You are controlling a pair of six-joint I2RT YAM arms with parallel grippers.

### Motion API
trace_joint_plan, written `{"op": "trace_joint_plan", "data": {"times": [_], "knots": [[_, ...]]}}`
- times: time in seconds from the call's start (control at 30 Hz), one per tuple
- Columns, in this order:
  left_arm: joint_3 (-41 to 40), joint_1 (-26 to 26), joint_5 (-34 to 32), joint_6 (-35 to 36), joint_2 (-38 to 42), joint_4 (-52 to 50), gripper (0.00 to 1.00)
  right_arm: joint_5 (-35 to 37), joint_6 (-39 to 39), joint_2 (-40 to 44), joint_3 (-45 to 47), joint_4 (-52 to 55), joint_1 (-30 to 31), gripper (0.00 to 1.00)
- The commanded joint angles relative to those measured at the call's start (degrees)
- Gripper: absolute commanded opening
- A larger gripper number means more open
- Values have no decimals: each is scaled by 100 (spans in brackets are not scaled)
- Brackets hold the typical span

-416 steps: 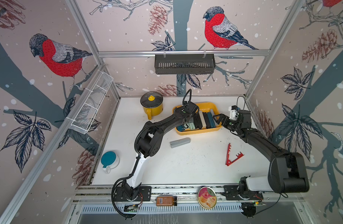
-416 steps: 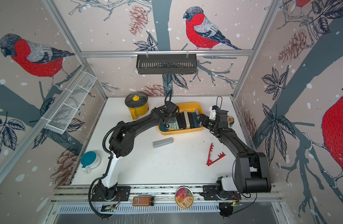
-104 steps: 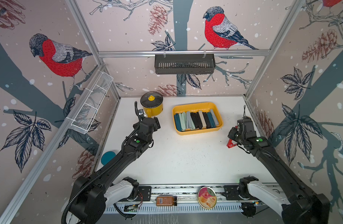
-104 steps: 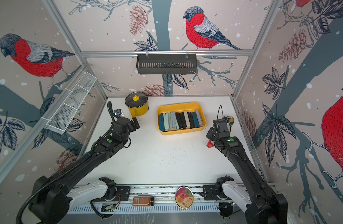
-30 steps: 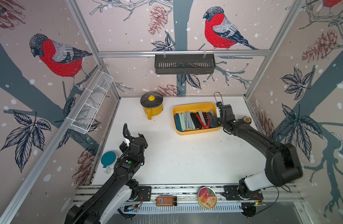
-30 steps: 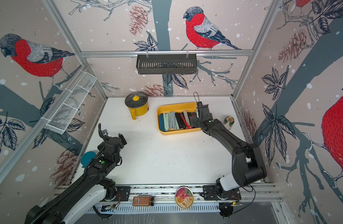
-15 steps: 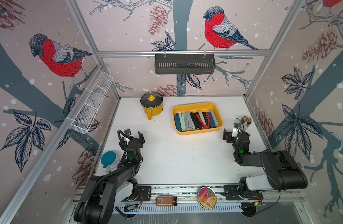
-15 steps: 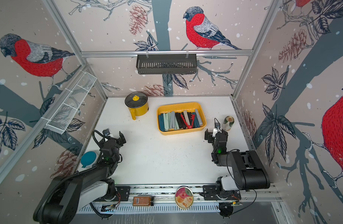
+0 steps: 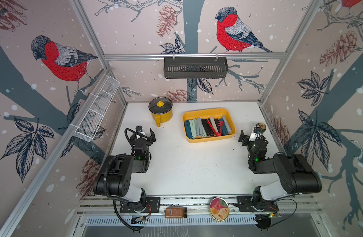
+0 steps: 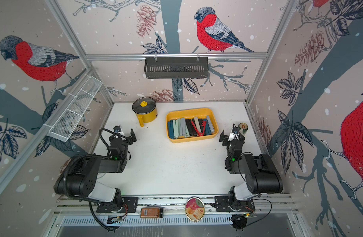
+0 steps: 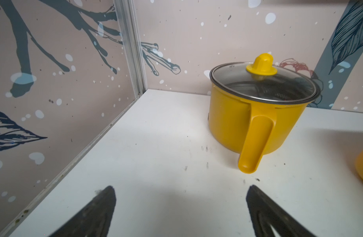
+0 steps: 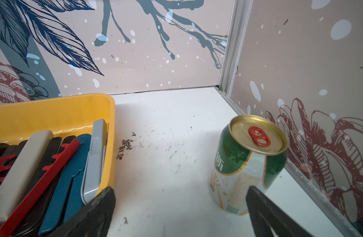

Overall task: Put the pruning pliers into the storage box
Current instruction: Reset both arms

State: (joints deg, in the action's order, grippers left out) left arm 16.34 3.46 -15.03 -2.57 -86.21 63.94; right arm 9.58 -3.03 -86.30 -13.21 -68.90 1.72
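On the left, the left claw (image 9: 145,133) is spread wide and holds nothing. It hangs well above the surface (image 9: 186,168) and points toward the one yellow pot (image 9: 160,111). If it goes forward from here, it can hit the pot and push it away.

In the middle stands the one storage box (image 9: 209,140). The pruning pliers (image 9: 199,129) all lie inside it, side by side, and I see none on the surface outside. I count about a dozen slim ones, not exactly, because they overlap. There is also one red toothed one (image 9: 213,128), which lies across the top. I judge that it sits loose, so a knock on the box could slide it over the rim.

On the right, the right claw (image 9: 250,137) is also spread and empty. It is between the box corner and the one can (image 9: 261,126). A careless move here could tip the can or shove the box. There are two claws in all.
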Motion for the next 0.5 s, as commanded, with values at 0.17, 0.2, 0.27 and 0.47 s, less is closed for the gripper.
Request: {"op": "trace_joint_plan", "data": {"times": [0.17,0.2,0.27,0.47], "knots": [[43,-21,255,57,15,-97,99,58,-93,21,-32,38,-5,99],[44,-21,257,58,17,-91,99,52,-94,17,-37,39,-1,100],[40,-21,247,63,6,-86,99,57,-95,24,-32,35,-2,100],[47,-21,220,11,33,-141,99,57,-98,17,-32,35,0,100]]}}
